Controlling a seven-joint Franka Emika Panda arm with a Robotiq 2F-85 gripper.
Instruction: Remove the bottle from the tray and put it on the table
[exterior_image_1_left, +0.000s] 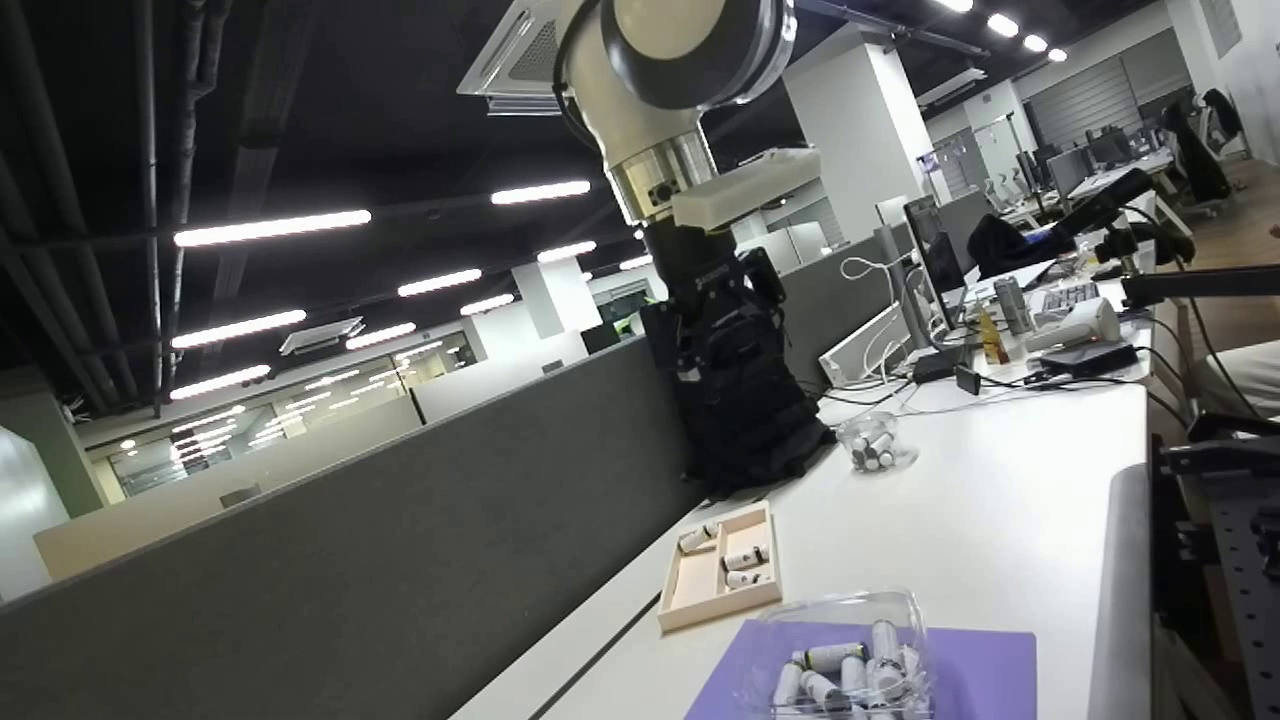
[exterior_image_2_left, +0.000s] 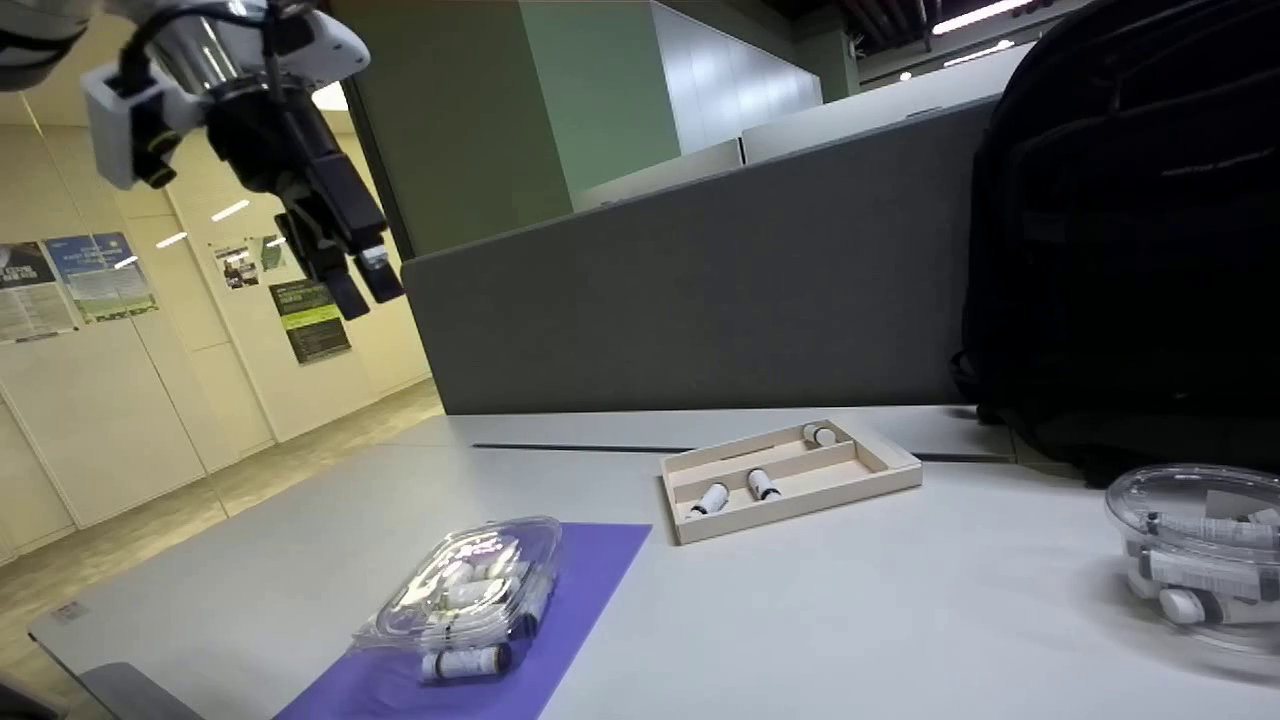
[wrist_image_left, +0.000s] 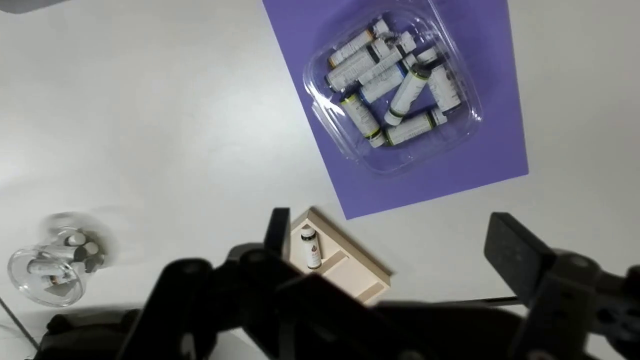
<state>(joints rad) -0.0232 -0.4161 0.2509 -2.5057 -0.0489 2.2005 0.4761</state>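
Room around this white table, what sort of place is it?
Most likely an open-plan office. In an exterior view, a grey partition runs along the table, and farther back a monitor and a keyboard show among the cables.

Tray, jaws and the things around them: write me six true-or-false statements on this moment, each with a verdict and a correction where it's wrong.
1. The tray holds three bottles. True.
2. All three share one compartment. False: two lie in one compartment, the third in another.
3. The jaws are shut on a bottle. False: in the wrist view they stand wide apart, holding nothing.
4. The box stands on the mat. True.
5. An exterior view shows the backpack behind the tub. True.
6. The tub stands on the mat too. False: it stands off the mat, on the table.
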